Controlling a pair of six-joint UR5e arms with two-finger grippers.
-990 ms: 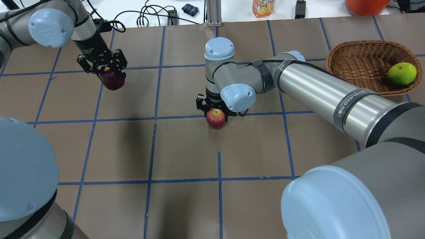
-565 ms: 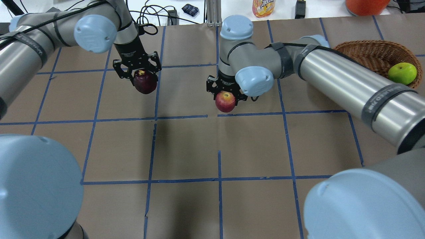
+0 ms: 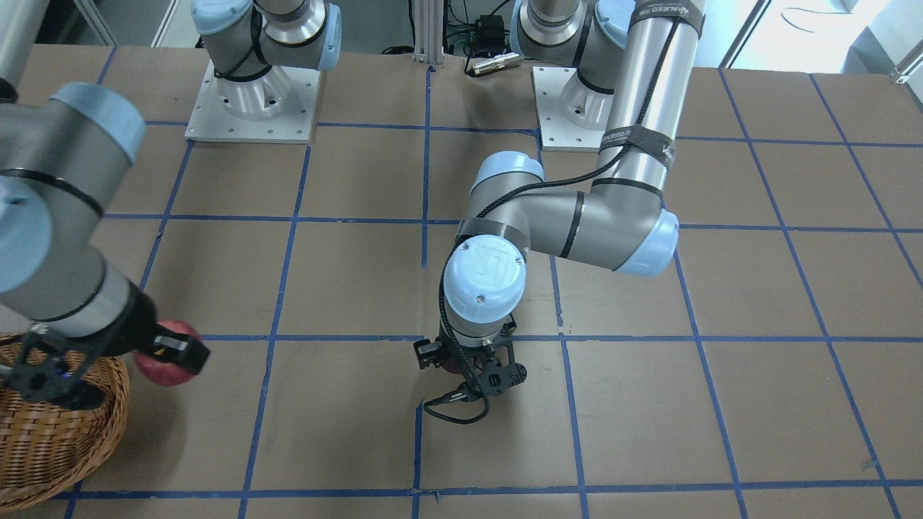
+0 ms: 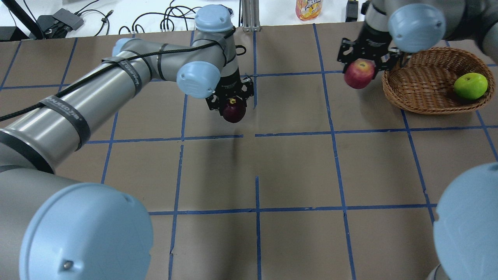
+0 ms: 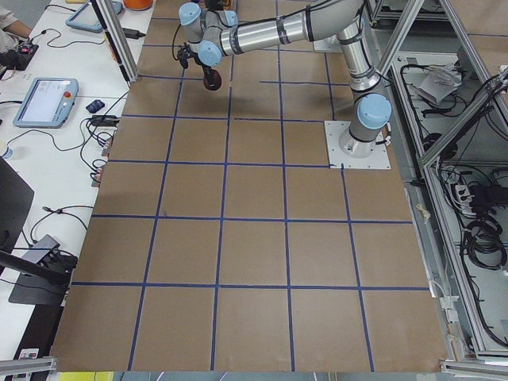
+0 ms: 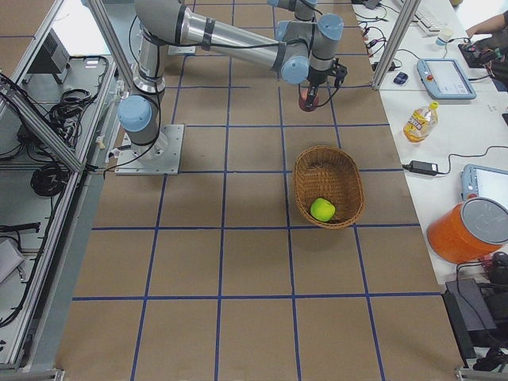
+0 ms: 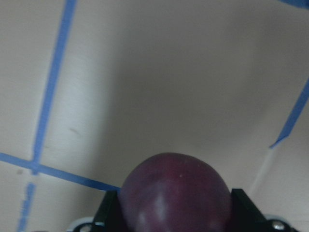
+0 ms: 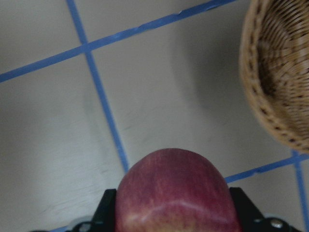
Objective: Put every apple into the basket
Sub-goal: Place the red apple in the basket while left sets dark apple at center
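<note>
My left gripper (image 4: pixel 230 102) is shut on the dark maroon apple (image 4: pixel 234 112) and holds it above the table's middle. The maroon apple fills the bottom of the left wrist view (image 7: pixel 174 193). My right gripper (image 4: pixel 365 62) is shut on the red apple (image 4: pixel 359 74) and holds it just left of the wicker basket (image 4: pixel 424 97), outside its rim. The right wrist view shows the red apple (image 8: pixel 176 193) with the basket's rim (image 8: pixel 270 96) at upper right. The lime-green apple (image 4: pixel 470 85) lies inside the basket at its right end.
The brown table (image 4: pixel 295 171) has a blue tape grid. A yellow juice bottle (image 4: pixel 308 8), cables and an orange container (image 4: pixel 428 7) lie beyond the far edge. The left arm's long link (image 4: pixel 78 105) spans the table's left half.
Both arms have swung right with their apples. The left carried the maroon apple from the far left to the middle. The right carried the red apple from the middle to the basket's left rim.
</note>
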